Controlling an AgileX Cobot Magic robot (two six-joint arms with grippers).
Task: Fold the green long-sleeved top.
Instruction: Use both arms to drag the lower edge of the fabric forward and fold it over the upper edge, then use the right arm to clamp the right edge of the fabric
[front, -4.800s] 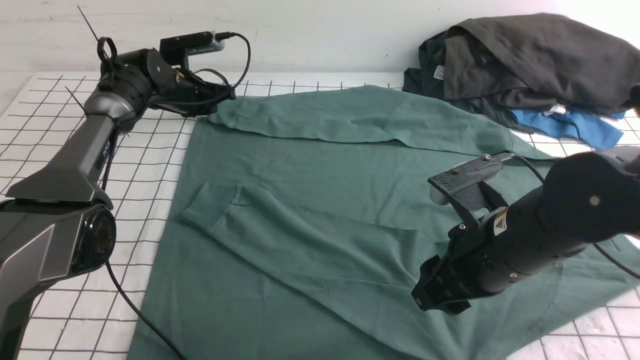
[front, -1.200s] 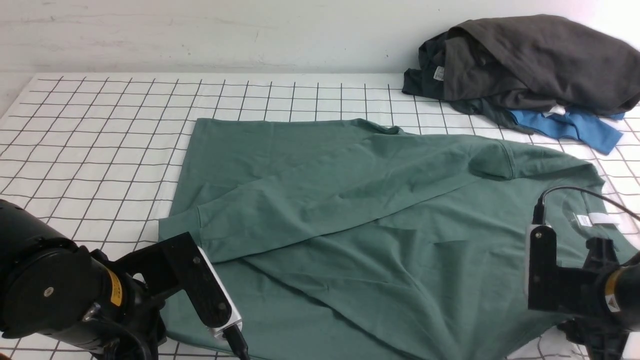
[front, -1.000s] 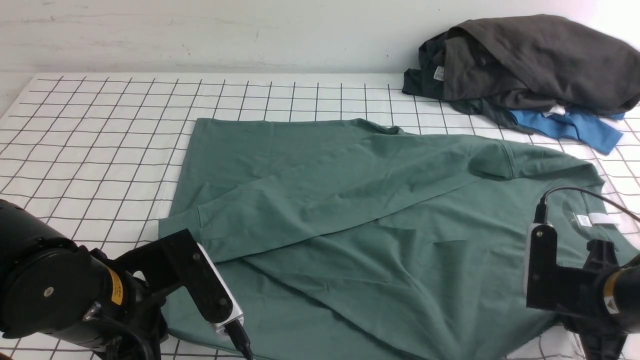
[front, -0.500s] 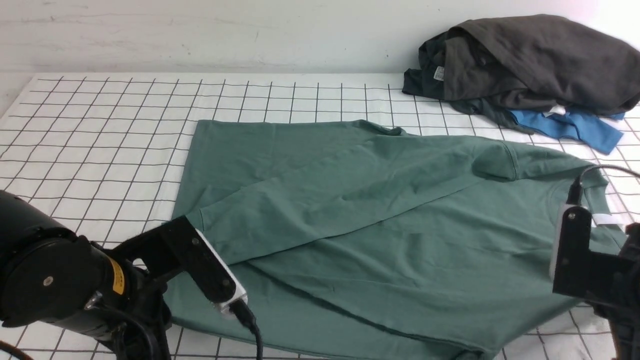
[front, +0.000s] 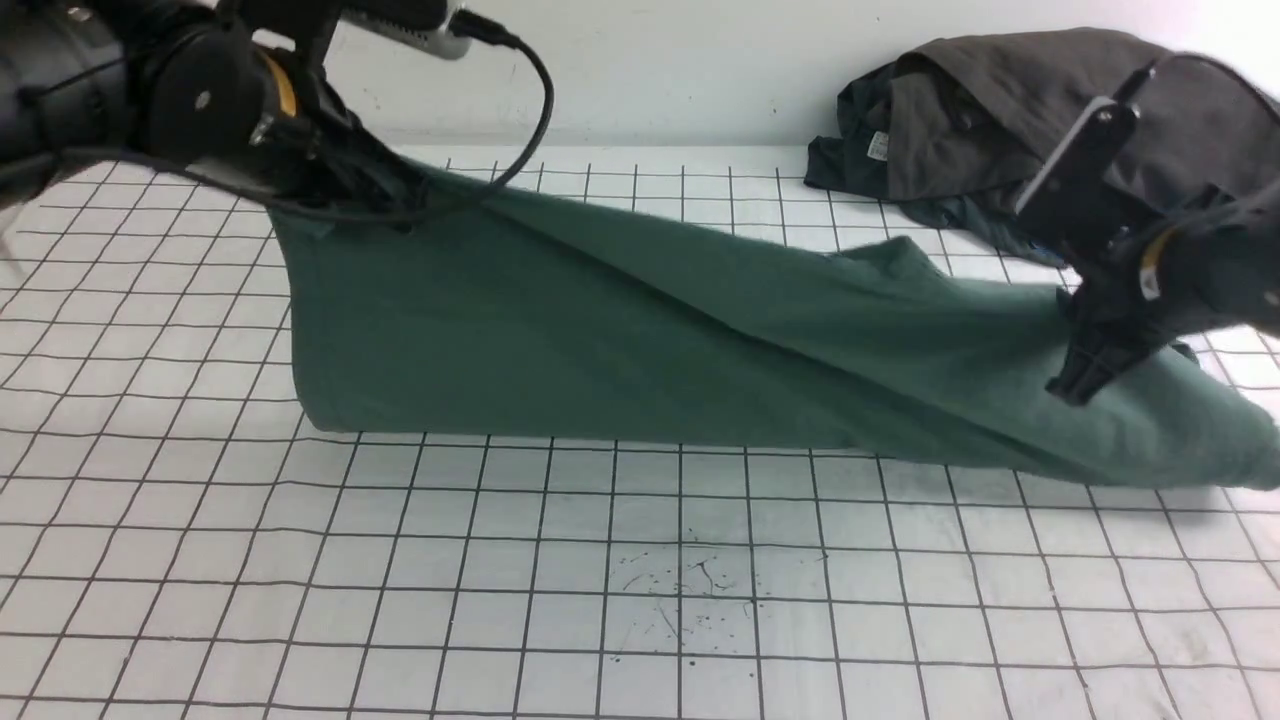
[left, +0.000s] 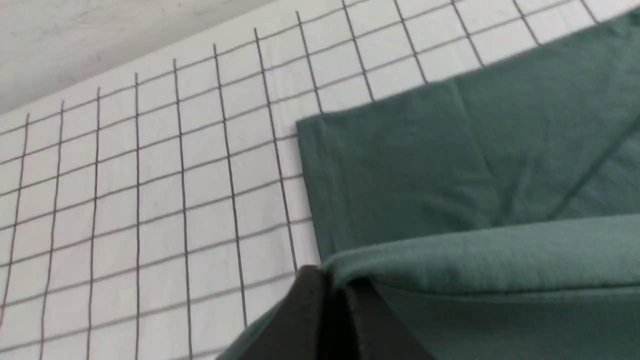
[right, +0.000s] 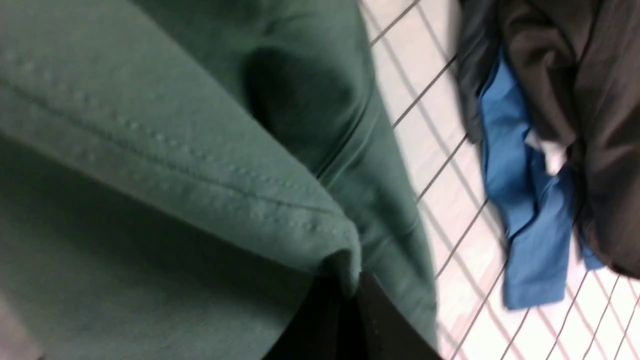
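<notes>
The green long-sleeved top (front: 620, 340) hangs stretched between my two grippers, its near half lifted off the table and carried towards the back. My left gripper (front: 395, 205) at the upper left is shut on its edge, which also shows in the left wrist view (left: 334, 280). My right gripper (front: 1075, 375) at the right is shut on the opposite edge, with the stitched hem (right: 210, 175) draped over the jaws (right: 350, 285). The far part of the top (left: 450, 160) still lies flat on the table. The logo and neck label are hidden.
A pile of dark grey-black garments (front: 1050, 120) with a bright blue garment (right: 520, 200) lies at the back right, just behind my right arm. The white gridded table (front: 640, 600) shows bare in front of the top, with faint dark marks near the middle.
Both grippers have taken hold of the top's near edge, lifted it and swung it up and towards the back. The front of the table is now uncovered.
</notes>
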